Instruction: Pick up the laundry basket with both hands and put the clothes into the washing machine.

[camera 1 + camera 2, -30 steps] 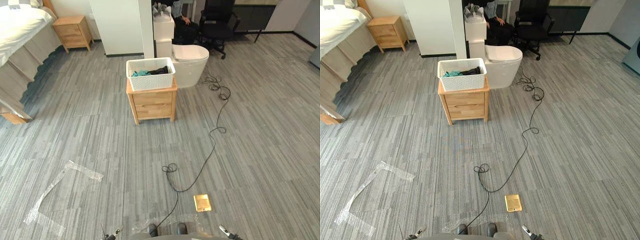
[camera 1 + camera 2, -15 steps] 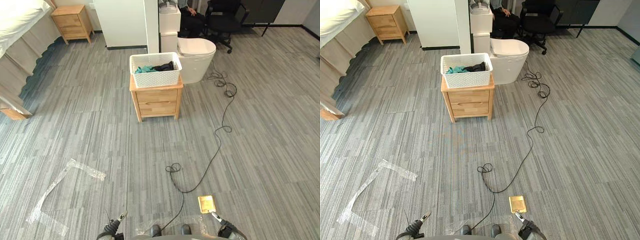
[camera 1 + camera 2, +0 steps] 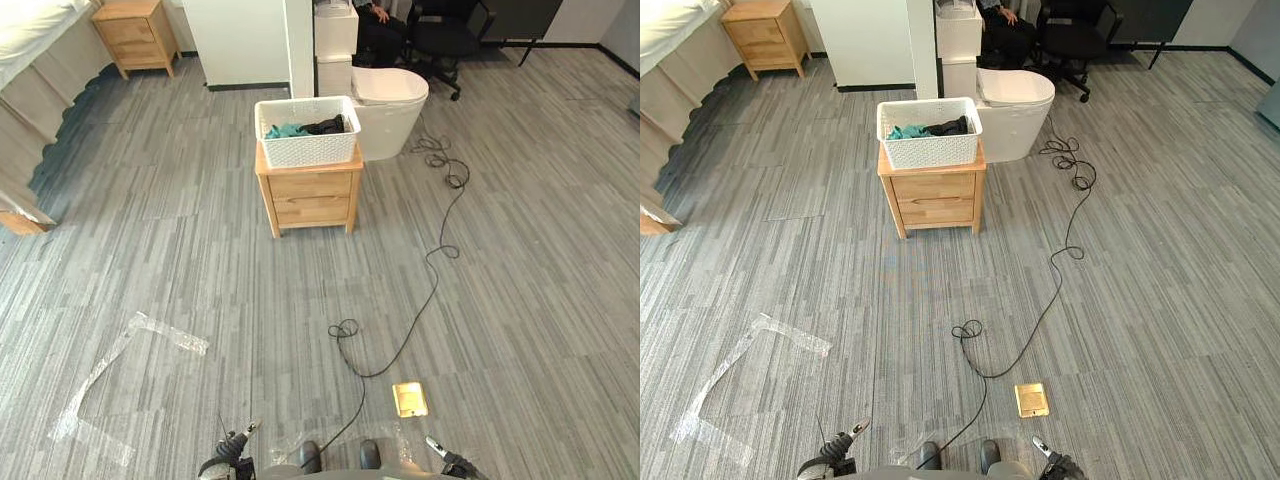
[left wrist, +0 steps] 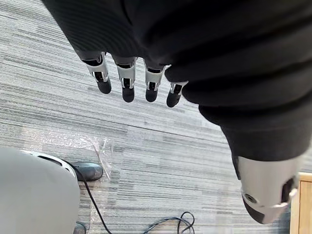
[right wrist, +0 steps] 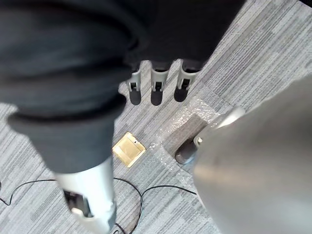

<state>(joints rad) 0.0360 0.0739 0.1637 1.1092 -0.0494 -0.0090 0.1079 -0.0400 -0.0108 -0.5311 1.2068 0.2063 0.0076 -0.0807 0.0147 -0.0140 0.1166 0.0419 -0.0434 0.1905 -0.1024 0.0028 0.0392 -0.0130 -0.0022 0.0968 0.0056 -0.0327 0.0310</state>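
Approach step, nothing grasped yet. White laundry basket (image 3: 307, 145) w/ teal + black clothes (image 3: 312, 128) inside sits on the surface of a wooden nightstand (image 3: 308, 197) mid-room, well apart from the robot, ahead and slightly left. Left hand (image 4: 151, 82) hangs low by the body, fingers (image 4: 127, 80) straight, slightly apart, empty. Right hand (image 5: 157, 80) is the same: fingers relaxed, apart, holding nothing.

Judgement: to do this well, the robot should walk up square to the nightstand front and stop where both arms reach the basket's two ends. Then raise hands evenly, one per end under the rim, so it lifts level and the clothes don't spill. En route, avoid the brass floor plate (image 3: 407, 398) and the plastic film (image 3: 130, 365) on the floor, a poss. slip risk.
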